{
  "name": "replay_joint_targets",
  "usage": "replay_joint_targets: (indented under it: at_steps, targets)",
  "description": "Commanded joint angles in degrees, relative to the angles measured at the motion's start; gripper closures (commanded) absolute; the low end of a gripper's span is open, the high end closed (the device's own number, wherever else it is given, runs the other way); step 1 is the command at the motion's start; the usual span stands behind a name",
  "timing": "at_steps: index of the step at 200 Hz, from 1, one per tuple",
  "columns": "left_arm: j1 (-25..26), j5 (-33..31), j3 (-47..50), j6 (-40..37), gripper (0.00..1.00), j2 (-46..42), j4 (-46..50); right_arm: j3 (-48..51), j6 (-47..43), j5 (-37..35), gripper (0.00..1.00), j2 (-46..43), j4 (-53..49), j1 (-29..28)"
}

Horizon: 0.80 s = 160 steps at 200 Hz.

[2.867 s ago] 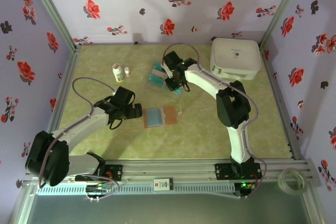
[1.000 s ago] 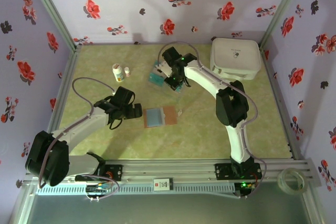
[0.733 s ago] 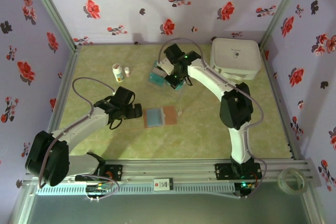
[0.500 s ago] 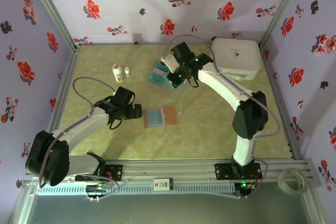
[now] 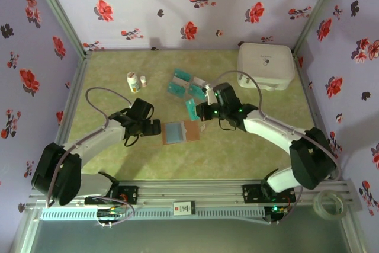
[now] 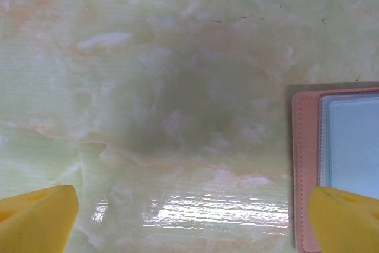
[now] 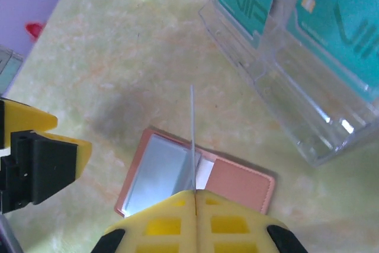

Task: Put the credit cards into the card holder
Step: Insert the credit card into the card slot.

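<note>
Credit cards (image 5: 182, 76) are mostly sitting grouped toward the far edge of the table (image 5: 237, 158), about midway along it. From the top view I am counting at least three teal ones there, not yet moved. My right gripper (image 5: 199, 111) is carrying one teal card (image 5: 190, 109) just beyond the far edge of the card holder (image 5: 190, 130), which is lying open and flat near the table's middle. My left gripper (image 5: 155, 127) is hovering just beside its left edge. Through my left wrist camera my fingertips (image 6: 35, 220) are standing spread wide with nothing between them, and the holder's brown border (image 6: 305, 164) is showing at the right. Through my right wrist camera my jaws are pressing together on the card (image 7: 193, 134), seen edge-on and lined up with the holder's middle, while other cards are standing in a clear rack (image 7: 284, 81). I am judging the job barely begun. Whether the pale panel in the holder's left half is a card already in, I cannot tell.
</note>
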<state>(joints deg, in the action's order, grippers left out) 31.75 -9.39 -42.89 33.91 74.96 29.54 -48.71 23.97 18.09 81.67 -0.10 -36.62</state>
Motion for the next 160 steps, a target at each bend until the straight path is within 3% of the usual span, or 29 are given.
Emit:
replay_joint_targets:
  at_steps: [1, 55, 160]
  targets:
    - [1.16, 0.56, -0.03, -0.1, 0.0, 1.17, -0.47, 7.31, 14.93, 0.97, 1.0, -2.3, 20.06, 0.41]
    - [4.18, -0.49, -2.02, 0.01, 0.0, 5.43, -1.52, 17.0, 23.67, 1.64, 1.0, 1.94, 38.39, 0.32]
    - [11.27, -3.98, -2.99, 1.28, 0.0, 9.18, -4.18, 18.56, 23.92, 3.02, 1.0, 7.86, 42.26, -0.99]
